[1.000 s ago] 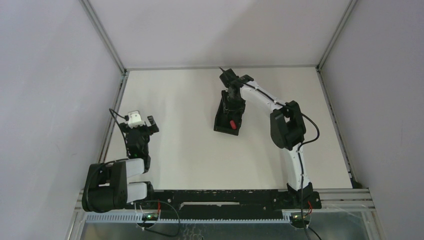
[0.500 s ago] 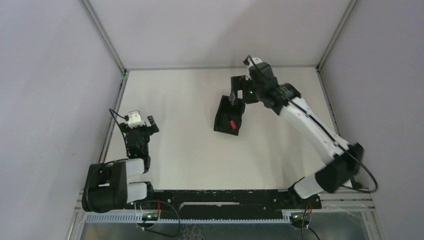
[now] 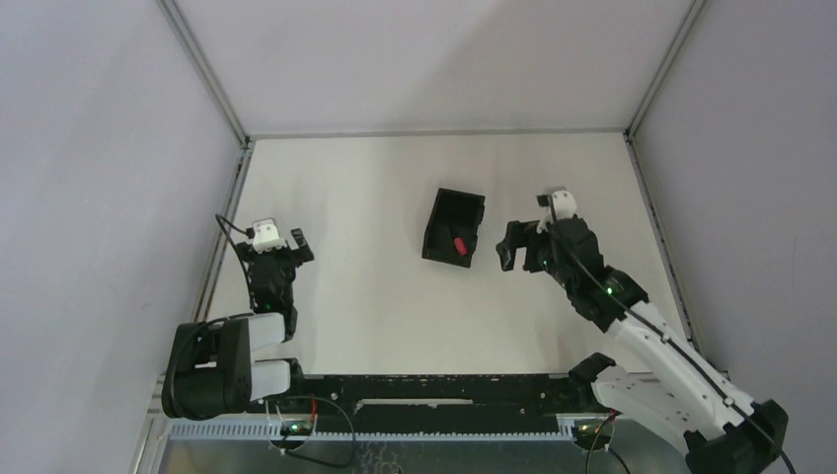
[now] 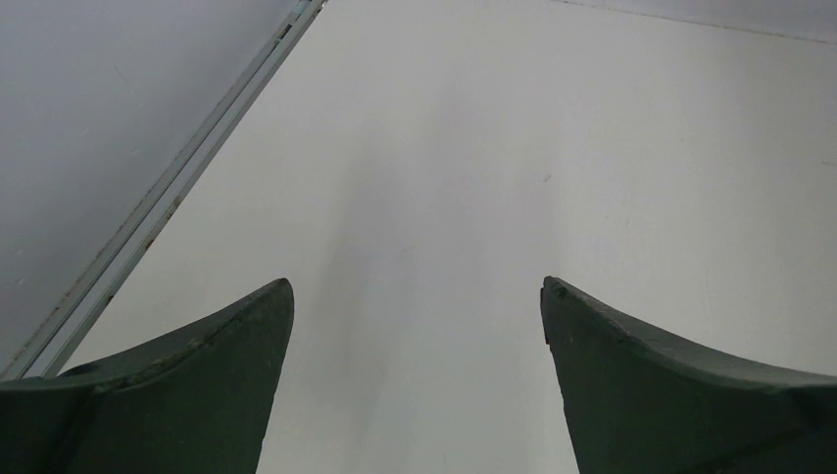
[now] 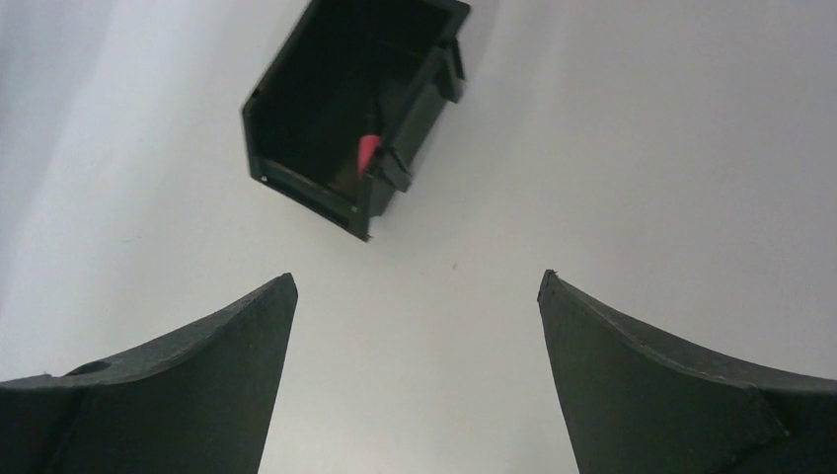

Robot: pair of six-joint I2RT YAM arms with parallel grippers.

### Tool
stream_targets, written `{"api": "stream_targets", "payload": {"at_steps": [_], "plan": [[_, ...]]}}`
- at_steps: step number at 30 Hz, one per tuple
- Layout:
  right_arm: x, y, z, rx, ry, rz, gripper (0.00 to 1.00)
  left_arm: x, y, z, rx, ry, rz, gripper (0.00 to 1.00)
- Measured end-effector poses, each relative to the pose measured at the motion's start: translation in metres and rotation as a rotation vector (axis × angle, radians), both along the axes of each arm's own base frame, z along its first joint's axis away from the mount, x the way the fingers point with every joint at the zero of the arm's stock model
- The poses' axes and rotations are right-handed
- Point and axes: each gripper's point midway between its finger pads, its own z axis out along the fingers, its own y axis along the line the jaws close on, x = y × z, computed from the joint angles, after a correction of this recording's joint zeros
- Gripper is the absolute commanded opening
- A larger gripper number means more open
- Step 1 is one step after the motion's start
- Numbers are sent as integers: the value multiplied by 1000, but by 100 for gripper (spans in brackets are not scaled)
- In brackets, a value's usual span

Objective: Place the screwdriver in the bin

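The screwdriver (image 3: 458,244) lies inside the bin (image 3: 432,229) near its low front lip, and with the right gripper (image 5: 417,279) and left gripper (image 4: 417,283) jaws wide apart and empty, a stray arm sweep could knock the bin and spill it.

bin (image 5: 316,89): black plastic, slight sheen | screwdriver (image 5: 367,153): smooth red handle | table (image 3: 345,197): matt white

The bin (image 3: 434,225) is standing alone in the middle of the worktop (image 3: 355,296), its black walls forming the only obstacle there, and its top is lying open from above over the screwdriver (image 3: 458,244). Bare surface is stretching between it and the spread right pincer (image 5: 415,281). The left pincer (image 4: 417,284), also spread, is facing bare surface beside the left edge rail (image 4: 168,188).
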Motion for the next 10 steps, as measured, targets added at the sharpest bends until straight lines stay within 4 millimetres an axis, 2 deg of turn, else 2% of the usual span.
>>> {"api": "stream_targets", "payload": {"at_steps": [3,10], "plan": [[-9,-15,-15,19,-30,-54,100,0,0,0,0,0,0,100],[-24,-34,-76,16,18,-142,100,0,0,0,0,0,0,100]]}}
